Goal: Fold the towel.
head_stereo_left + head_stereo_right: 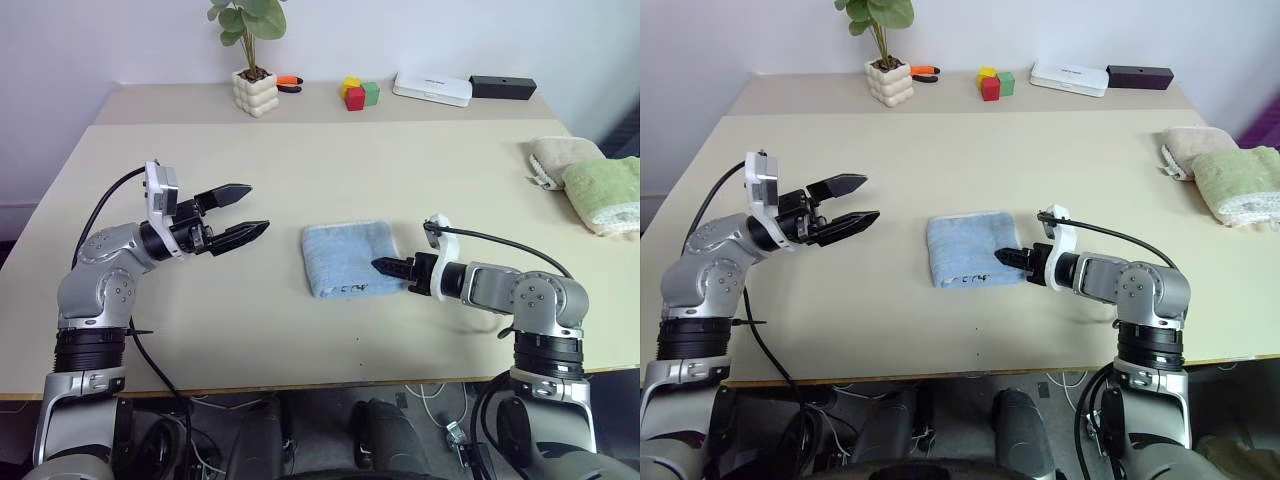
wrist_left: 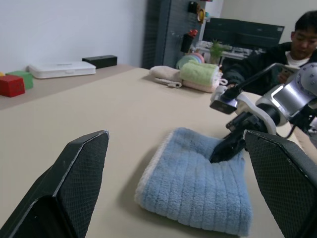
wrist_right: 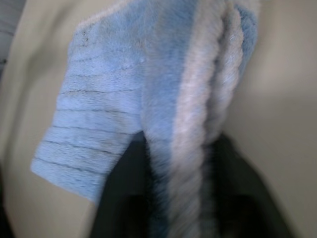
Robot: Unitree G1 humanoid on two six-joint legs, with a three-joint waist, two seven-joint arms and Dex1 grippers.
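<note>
The towel (image 1: 348, 259) is laid on the table (image 1: 300, 170) as a compact folded pad, light blue, with its whitish hem layers stacked along the edge nearest the robot's right arm. A small dark mark is seen near the towel's near edge.

The right gripper (image 1: 390, 267) is set at the towel's near right corner, its fingers clenched. In the right wrist view the stacked hem layers (image 3: 198, 114) are seen rising between the two dark fingers, so the corner is judged to be pinched. The left gripper (image 1: 243, 212) is held above the table, well apart from the towel on its left side, with fingers spread wide and nothing between them.

Beyond the towel, toward the table's right edge, a beige folded towel (image 1: 560, 155) and a green folded towel (image 1: 605, 192) are stacked touching each other. Behind the towel, along the far side of the table, a potted plant (image 1: 252, 60), coloured blocks (image 1: 358, 93), a white box (image 1: 432, 87) and a black box (image 1: 503, 86) are ranged. A seated person (image 2: 297, 39) is seen beyond the towel in the left wrist view.

The step in hand is judged to be a final tidying, begun with the pinch at the corner. The next move calls for the whole towel to be lifted and carried off to the right, toward the other towels; the free left gripper is not required.
</note>
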